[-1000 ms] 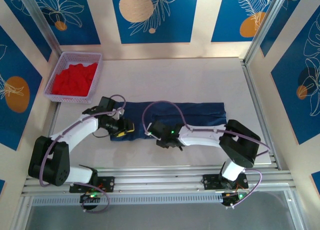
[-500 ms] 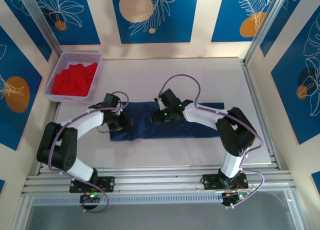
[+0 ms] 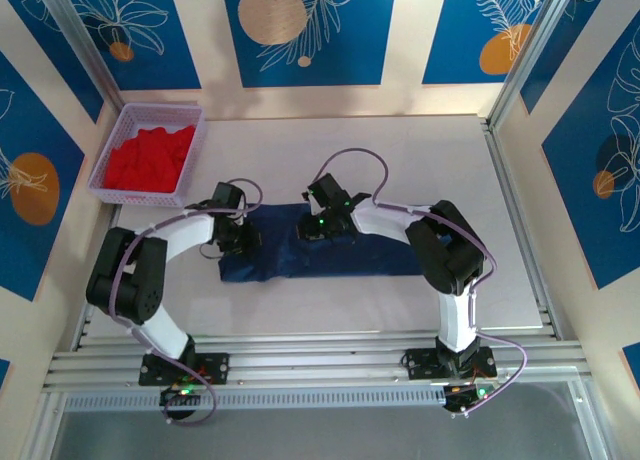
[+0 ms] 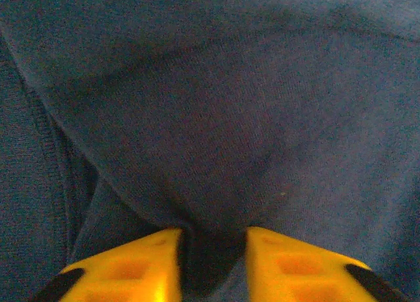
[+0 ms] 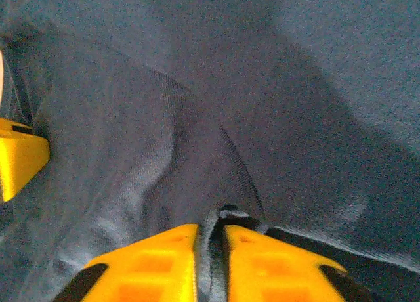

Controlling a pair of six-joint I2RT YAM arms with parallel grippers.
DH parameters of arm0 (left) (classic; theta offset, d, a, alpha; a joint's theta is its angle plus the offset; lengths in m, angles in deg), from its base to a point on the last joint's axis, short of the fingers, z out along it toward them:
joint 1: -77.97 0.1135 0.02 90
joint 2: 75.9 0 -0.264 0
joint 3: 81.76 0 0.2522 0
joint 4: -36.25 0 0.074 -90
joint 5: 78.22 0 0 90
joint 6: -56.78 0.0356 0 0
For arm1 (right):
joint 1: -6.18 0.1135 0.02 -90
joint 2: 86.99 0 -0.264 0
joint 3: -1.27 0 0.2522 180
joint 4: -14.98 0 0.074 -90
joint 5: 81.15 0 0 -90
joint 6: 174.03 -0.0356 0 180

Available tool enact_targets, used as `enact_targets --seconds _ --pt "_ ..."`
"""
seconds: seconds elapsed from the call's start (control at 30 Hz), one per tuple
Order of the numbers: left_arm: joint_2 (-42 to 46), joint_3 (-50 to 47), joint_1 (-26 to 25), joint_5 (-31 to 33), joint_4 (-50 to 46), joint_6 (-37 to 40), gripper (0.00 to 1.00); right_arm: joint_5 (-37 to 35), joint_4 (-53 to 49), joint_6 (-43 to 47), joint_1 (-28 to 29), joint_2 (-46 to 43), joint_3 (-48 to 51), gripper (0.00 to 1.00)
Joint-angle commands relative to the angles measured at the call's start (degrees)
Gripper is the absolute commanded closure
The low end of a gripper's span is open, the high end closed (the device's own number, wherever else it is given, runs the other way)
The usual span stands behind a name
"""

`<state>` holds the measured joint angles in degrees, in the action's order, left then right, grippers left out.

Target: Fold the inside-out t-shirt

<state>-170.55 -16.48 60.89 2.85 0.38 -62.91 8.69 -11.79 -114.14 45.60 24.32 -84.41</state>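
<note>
Pinching navy t-shirt, left claw and right claw, on pale table amid blue-patterned walls.

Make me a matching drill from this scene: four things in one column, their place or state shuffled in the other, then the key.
Things
1. navy t-shirt
2. red garment
3. left gripper
4. right gripper

Places or states
A. closing on a fold just left of the shirt's middle
B. heaped in the lavender basket at the far left corner of the table
C. lying as a long band across the table
D. closing on cloth at the shirt's left end

Pairs: 1-C, 2-B, 3-D, 4-A
</note>
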Motion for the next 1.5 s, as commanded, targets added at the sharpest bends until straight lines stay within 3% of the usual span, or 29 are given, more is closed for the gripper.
enact_targets --seconds 0.0,0.17,0.3,0.87,1.1,1.3,1.47 --pt "-0.76 1.73 0.54 -0.48 0.57 0.64 0.82 0.57 -0.44 -0.24 -0.55 0.55 -1.29 0.88" --pt "0.13 2.07 0.66 0.87 -0.18 1.29 0.95 -0.58 -1.4 0.82 -1.31 -0.81 -0.9 0.98" --pt "0.78 2.26 1.0 1.46 -0.94 1.83 1.0 -0.79 -1.99 1.79 -2.25 -1.7 -0.76 1.0" --pt "0.44 1.83 1.35 2.33 1.4 2.01 1.0 -2.01 -6.84 4.07 -3.4 -0.38 -3.31 1.0" --pt "4.12 0.59 1.25 3.82 -0.52 2.3 0.65 -3.85 -12.87 7.02 -2.95 -3.91 -4.63 0.78" --pt "14.44 -2.21 1.04 2.73 -2.81 0.93 0.53 7.65 -6.53 4.78 -0.05 -8.74 1.07 0.73" --pt "18.89 -8.91 -0.84 -10.96 3.34 -5.62 0.53 14.54 -0.09 -1.55 0.84 -5.82 3.43 0.79"
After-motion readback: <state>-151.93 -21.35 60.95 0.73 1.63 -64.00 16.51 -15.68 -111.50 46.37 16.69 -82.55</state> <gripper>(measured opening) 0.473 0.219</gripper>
